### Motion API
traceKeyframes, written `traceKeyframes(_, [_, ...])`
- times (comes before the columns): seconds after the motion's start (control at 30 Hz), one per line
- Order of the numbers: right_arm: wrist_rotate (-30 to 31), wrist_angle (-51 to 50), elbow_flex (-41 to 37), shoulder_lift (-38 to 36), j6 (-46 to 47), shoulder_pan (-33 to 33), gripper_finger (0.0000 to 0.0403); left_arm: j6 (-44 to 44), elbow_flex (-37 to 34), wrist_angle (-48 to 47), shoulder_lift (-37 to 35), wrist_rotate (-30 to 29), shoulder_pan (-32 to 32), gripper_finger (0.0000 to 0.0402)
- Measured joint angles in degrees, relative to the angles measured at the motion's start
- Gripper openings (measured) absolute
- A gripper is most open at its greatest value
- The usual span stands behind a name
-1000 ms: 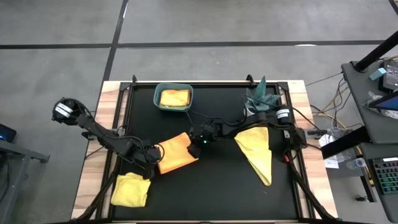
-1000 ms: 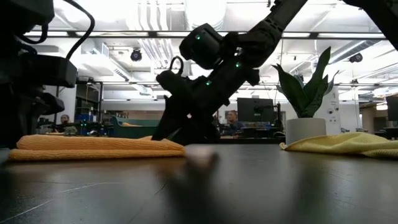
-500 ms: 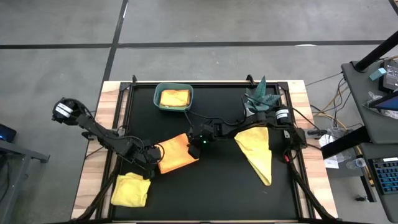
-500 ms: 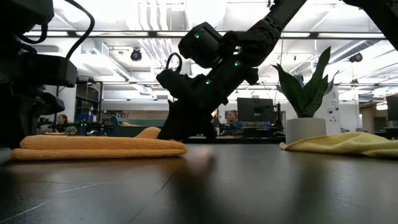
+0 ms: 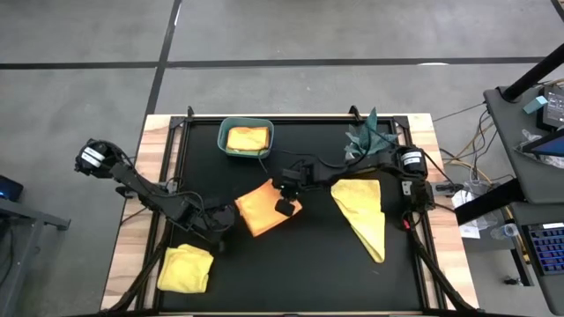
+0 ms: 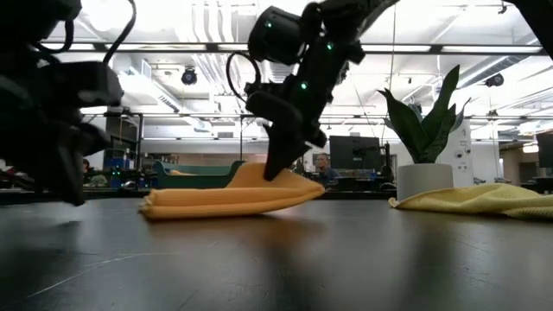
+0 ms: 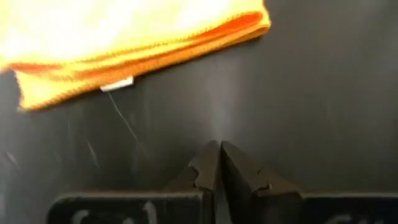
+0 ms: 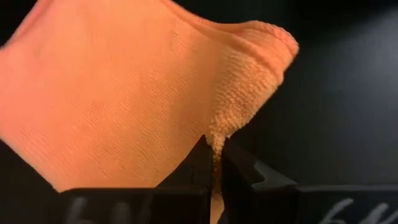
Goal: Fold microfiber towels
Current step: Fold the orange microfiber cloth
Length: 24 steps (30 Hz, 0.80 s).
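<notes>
A folded orange towel (image 5: pixel 262 210) lies mid-table, also seen in the low view (image 6: pixel 216 203). My right gripper (image 5: pixel 284 208) is shut on its right end. My left gripper (image 5: pixel 226 220) hovers shut just above the bare table just left of the towel, whose hemmed edge (image 7: pixel 143 53) lies ahead of its fingertips without touching them. One yellow towel (image 5: pixel 186 268) lies roughly folded at the near left. Another yellow towel (image 5: pixel 363 214) is spread in a long triangle at the right. My right gripper pinches a bunched ridge of the orange towel (image 8: pixel 231 118) between its two fingers, at the towel's right end. The fingers come from above, slanting down. That end (image 6: pixel 289 180) is raised off the table, and the rest of the towel lies flat.
A teal bin (image 5: pixel 226 141) with a yellow cloth inside stands at the far middle. A potted plant (image 5: pixel 368 134) stands at the far right. Bare black table lies along the near edge between the two yellow towels.
My right gripper has shut on the orange towel's right end, risen a little and gone toward the table's right and far side. The towel has slid that way and turned, its held end lifted, away from my left gripper.
</notes>
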Motion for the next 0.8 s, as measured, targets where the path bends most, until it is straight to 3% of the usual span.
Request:
traceKeyframes(0.17, [3.26, -4.22, 4.06, 0.10, -0.49, 0.00, 0.0009, 4.29, -0.02, 4.64, -0.02, -9.38, 0.82, 0.0004])
traceKeyframes(0.4, [3.33, -4.08, 6.76, 0.58, 0.04, 0.64, 0.0009, 8.62, -1.17, 8.44, -0.02, -9.58, 3.11, 0.0004])
traceKeyframes(0.8, [2.92, 0.39, 6.82, 2.04, 2.05, 2.64, 0.0009, 8.59, -9.71, 24.89, 0.29, -9.43, 3.59, 0.0004])
